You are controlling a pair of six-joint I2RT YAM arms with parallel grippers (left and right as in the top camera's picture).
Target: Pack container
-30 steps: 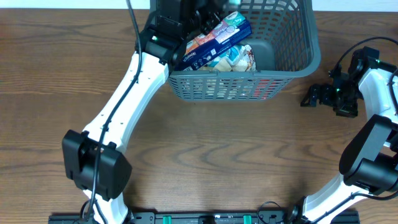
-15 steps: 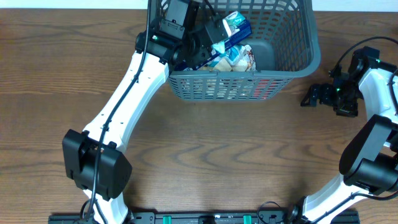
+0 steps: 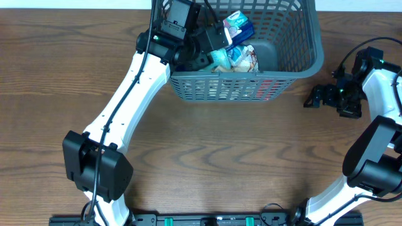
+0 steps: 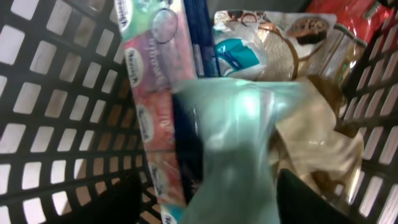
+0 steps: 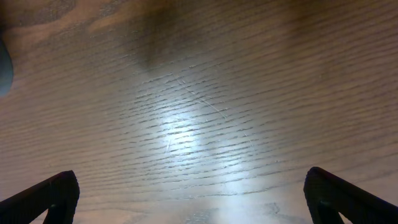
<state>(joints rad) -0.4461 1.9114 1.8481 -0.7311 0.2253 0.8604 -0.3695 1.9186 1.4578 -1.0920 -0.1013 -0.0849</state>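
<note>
Basket (image 3: 233,88) top centre of overhead frame, long axis left-right. Left claw (image 4: 205,199) inside its left end, nearer arm. Blurred teal packet (image 4: 239,143) between fingers; gripped or loose, cannot tell. Right claw (image 3: 317,97) spread wide over counter (image 5: 186,112), right of basket.

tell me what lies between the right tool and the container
Nothing but bare wooden table. The overhead view shows only wood between the right tool and the container.
</note>
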